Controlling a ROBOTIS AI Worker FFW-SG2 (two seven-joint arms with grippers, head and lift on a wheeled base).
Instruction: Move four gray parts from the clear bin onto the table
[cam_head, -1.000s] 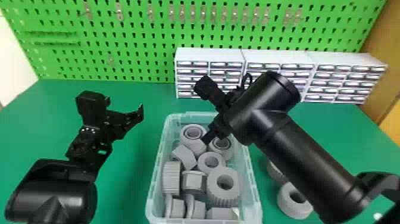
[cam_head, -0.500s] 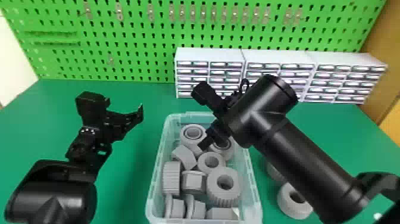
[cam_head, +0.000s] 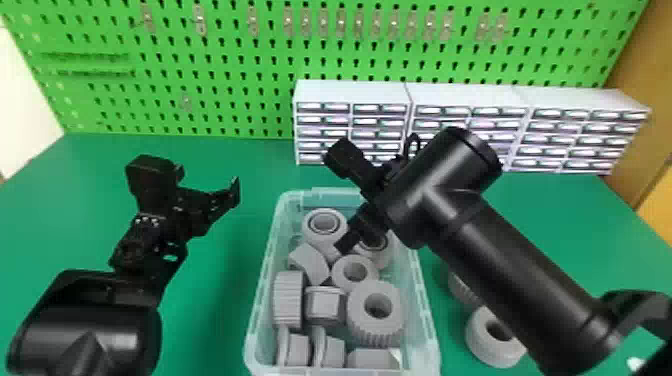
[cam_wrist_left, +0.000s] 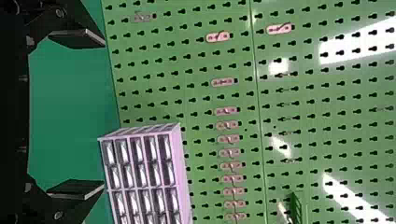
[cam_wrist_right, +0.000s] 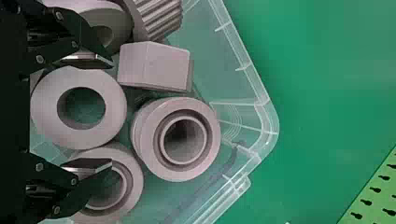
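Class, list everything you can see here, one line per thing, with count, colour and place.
Pegboard: one, green, at the back
Hooks: over ten, grayish, on the pegboard
Table: one, green, before the pegboard
Drawer cabinets: three, white, side by side at the table's back
Clear bin: one, colourless, on the table
Gray parts: at least ten, gray, inside the bin
Loose parts: at least two, gray, right of the bin
Left claw: one, black, left of the bin
Right claw: one, black, over the bin

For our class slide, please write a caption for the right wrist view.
The open right gripper over gray parts in the clear bin, green table beyond.
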